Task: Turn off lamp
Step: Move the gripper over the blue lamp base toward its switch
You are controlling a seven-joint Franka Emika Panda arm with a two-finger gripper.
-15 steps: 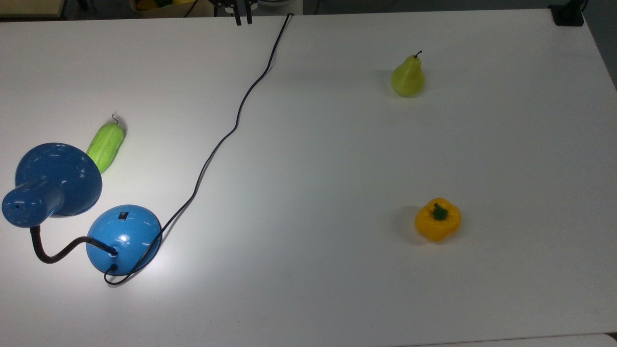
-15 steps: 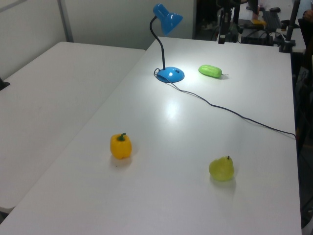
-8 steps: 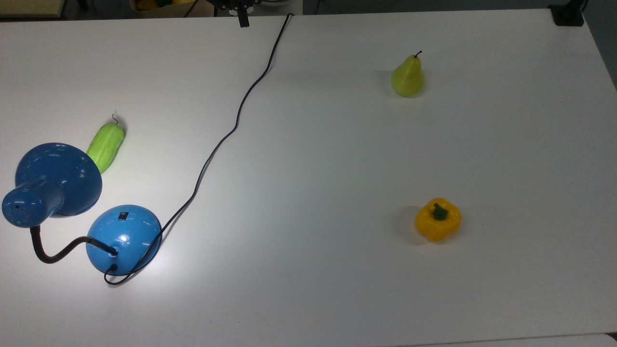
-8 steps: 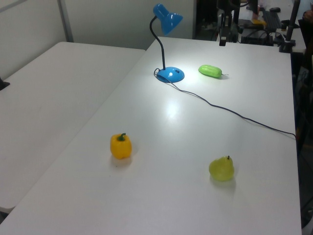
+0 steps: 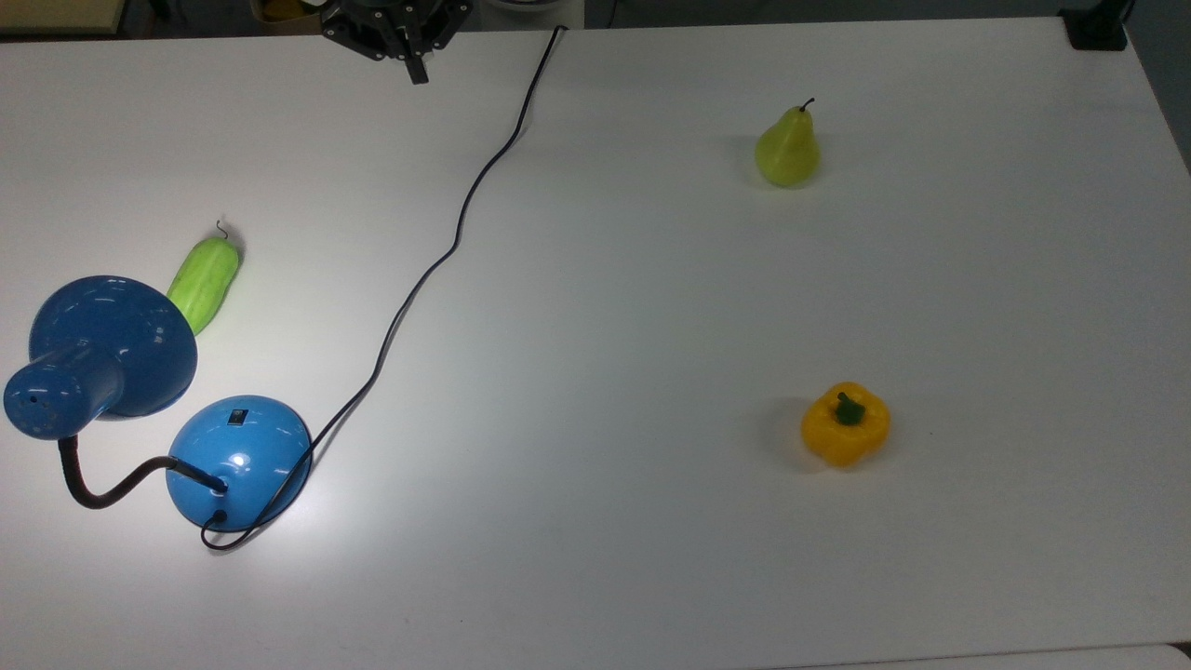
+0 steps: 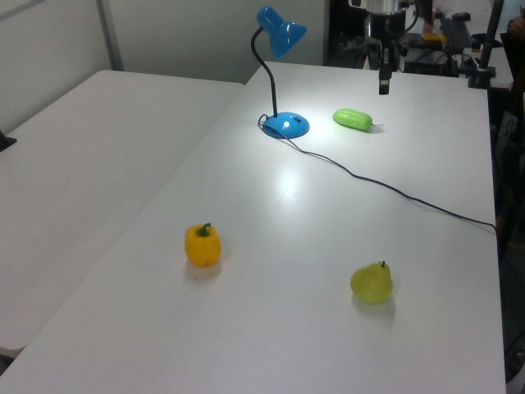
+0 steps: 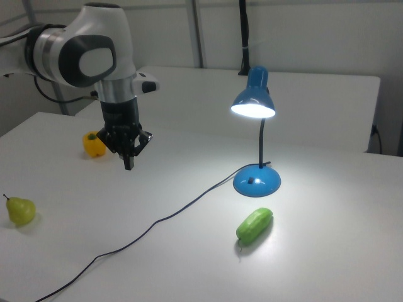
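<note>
The blue lamp stands at the top view's lower left, with its dome base [image 5: 251,461], its small black switch [image 5: 238,416], a black gooseneck and a flared shade [image 5: 112,344]. In the right view the shade [image 7: 254,100] glows, so the lamp is lit. Its black cord [image 5: 437,261] runs from the base to the table's far edge. My gripper [image 5: 416,73] hangs shut and empty above the table near that edge, far from the base. It also shows in the left view [image 6: 383,84] and the right view [image 7: 129,163].
A green cucumber-like vegetable [image 5: 204,282] lies just beside the shade. A green pear [image 5: 787,149] and a yellow bell pepper [image 5: 845,423] stand on the top view's right half of the white table [image 5: 605,372]. A second table [image 6: 82,164] adjoins it.
The gripper's fingers have gone from apart to shut. It has come in over the table, toward the top view's left. The lamp has stayed put and lit.
</note>
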